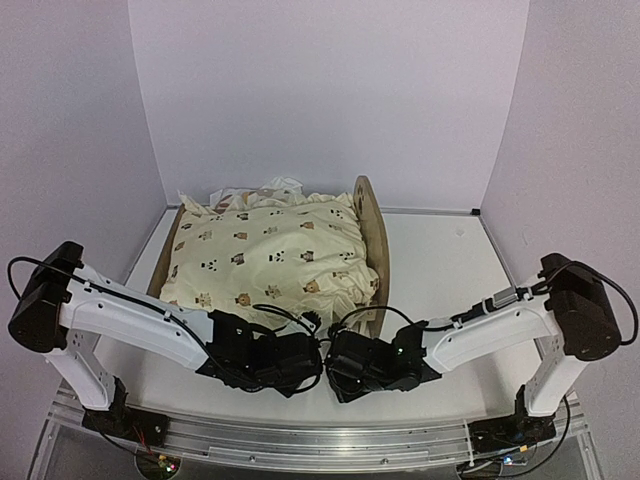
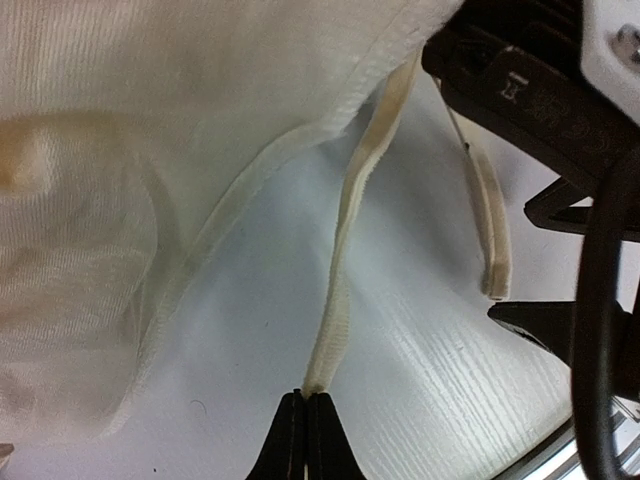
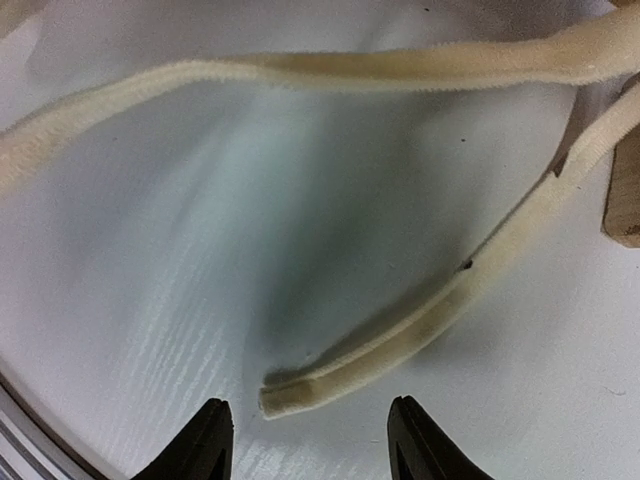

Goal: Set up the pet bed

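The pet bed (image 1: 372, 235) stands at the back left of the table, its plywood end boards showing on either side. A cream animal-print quilt (image 1: 270, 255) covers it. From the quilt's near edge (image 2: 150, 200) hang two cream tie straps. My left gripper (image 2: 305, 400) is shut on the end of one strap (image 2: 345, 250), which runs taut up to the quilt. The other strap's loose end (image 3: 300, 392) lies on the table just ahead of my right gripper (image 3: 312, 442), which is open with nothing between its fingers. Both grippers (image 1: 305, 372) (image 1: 338, 372) meet at the bed's near edge.
A corner of the bed's wood (image 3: 625, 190) shows at the right of the right wrist view. The held strap (image 3: 350, 65) crosses the top of that view. The white table (image 1: 440, 270) extends right of the bed. Walls enclose three sides.
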Available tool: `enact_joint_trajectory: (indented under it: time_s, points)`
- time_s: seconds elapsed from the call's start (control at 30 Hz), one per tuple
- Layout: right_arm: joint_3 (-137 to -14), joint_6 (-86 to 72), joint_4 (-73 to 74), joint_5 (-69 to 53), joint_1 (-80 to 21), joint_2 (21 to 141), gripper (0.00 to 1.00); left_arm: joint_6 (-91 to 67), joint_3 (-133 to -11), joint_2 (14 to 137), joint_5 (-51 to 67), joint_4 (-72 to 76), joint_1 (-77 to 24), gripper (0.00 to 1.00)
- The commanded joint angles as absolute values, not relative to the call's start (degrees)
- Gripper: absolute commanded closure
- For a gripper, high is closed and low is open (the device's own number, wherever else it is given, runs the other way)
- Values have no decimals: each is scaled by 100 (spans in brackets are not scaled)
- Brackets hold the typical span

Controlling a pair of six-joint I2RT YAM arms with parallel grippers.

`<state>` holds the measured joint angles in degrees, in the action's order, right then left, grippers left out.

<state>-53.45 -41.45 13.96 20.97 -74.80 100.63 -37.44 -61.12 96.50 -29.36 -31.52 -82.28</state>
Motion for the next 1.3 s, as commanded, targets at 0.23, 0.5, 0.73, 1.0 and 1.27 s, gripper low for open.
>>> enact_joint_trajectory:
  time_s: [0.23,0.5,0.73,1.0,1.27]
  points:
    - [-5826,-4533,1726,2566,-7534,10603,47,-3885,-5766,9256,-3011,-2891,-8195,98]
    - [-5746,-4721,2113,2868,-7552,10796,61,-3833,-5662,9163,-2969,-2721,-8196,99]
    - [-5355,-5039,2097,2700,-7558,10967,96,-3815,-5639,9079,-2931,-2701,-8194,99]
    - [-4848,-4733,1995,3020,-7559,10194,100,-3548,-5685,9201,-2417,-2198,-8195,99]
    - [-4354,-4190,2573,3213,-7554,8400,100,-3153,-6214,10114,-1522,-1317,-8216,100]
